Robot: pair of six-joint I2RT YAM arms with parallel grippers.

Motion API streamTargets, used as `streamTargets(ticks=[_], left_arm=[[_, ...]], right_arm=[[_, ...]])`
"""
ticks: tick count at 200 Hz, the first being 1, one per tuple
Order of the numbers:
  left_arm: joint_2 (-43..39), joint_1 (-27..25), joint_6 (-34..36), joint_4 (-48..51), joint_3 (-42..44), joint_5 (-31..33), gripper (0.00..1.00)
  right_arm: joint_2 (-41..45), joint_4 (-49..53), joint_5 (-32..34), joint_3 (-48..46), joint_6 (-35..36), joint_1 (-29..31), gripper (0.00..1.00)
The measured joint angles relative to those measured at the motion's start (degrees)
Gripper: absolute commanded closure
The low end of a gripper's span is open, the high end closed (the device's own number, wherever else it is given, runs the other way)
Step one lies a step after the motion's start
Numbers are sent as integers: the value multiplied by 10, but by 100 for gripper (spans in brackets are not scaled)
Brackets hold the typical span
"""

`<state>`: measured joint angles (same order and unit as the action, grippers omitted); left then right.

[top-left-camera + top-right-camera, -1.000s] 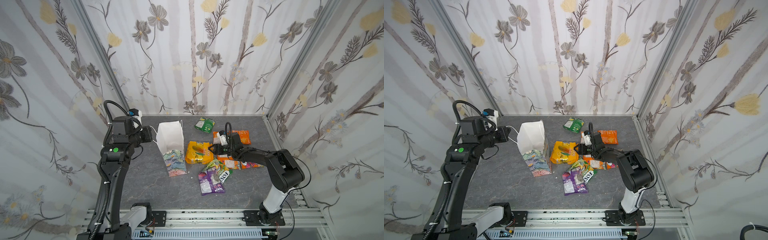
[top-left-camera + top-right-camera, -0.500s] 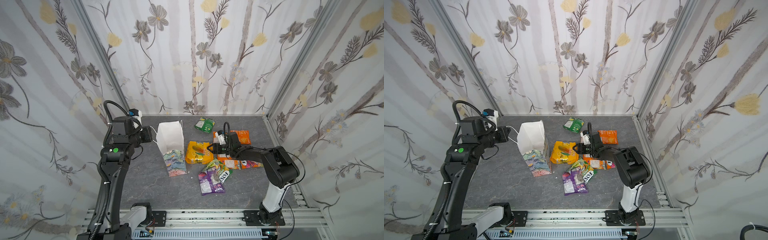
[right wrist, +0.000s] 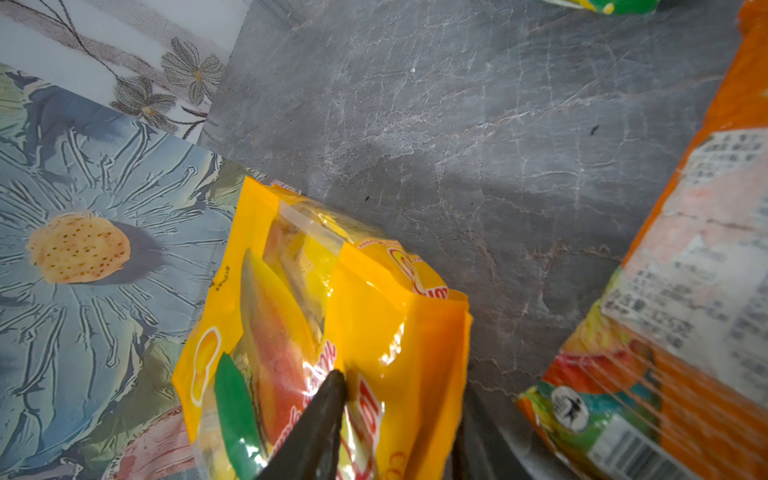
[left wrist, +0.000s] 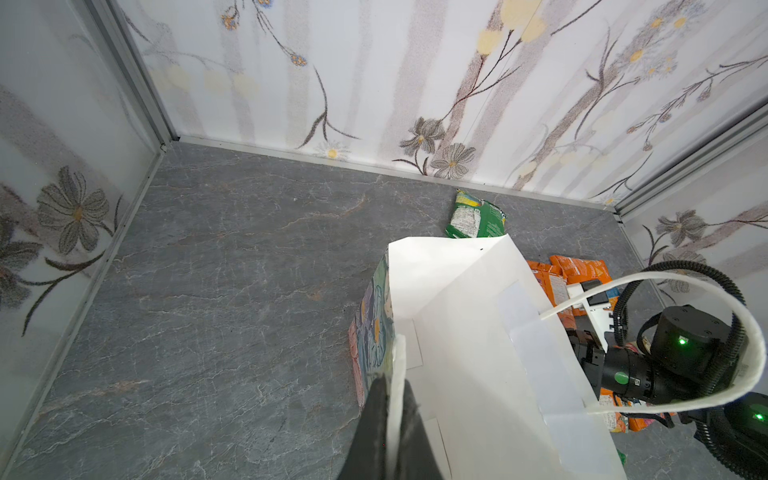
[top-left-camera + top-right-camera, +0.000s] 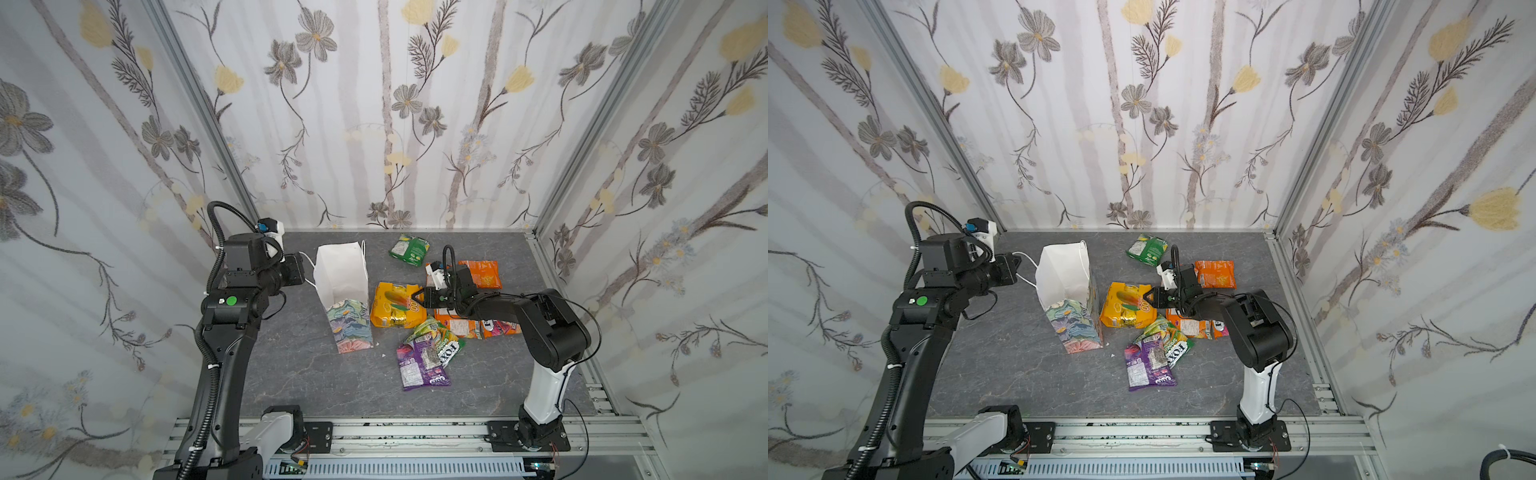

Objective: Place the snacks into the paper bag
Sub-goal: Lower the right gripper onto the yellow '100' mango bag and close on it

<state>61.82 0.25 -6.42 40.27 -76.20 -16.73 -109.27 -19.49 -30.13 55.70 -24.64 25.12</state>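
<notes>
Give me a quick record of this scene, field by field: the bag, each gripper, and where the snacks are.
Bag: floral paper bag standing, mouth open, no packet visible inside
Left: left gripper shut on the bag's white cord handle
Right: right gripper astride one end of the yellow plastic packet beside the bag; grip unclear
Loose: green packet, orange packet, purple packet lying on the grey table

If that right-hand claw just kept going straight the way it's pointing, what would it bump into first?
The yellow packet. The right gripper has its tips at the packet's edge, one on each side in the wrist view. Straight beyond it stands the paper bag, probably next in line.
</notes>
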Motion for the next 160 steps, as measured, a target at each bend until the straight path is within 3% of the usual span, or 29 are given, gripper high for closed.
streamTargets(ticks=[40,55,160], left_arm=[[0,0,0,-6,9,-7,94],[0,0,0,-6,9,-9,94],[4,0,0,-7,8,-9,97]], right_arm=[[-3,-18,-6,-2,-10,2,95],[-3,-21,-10,-2,-13,2,100],[62,-3,-10,-2,-23,6,100]])
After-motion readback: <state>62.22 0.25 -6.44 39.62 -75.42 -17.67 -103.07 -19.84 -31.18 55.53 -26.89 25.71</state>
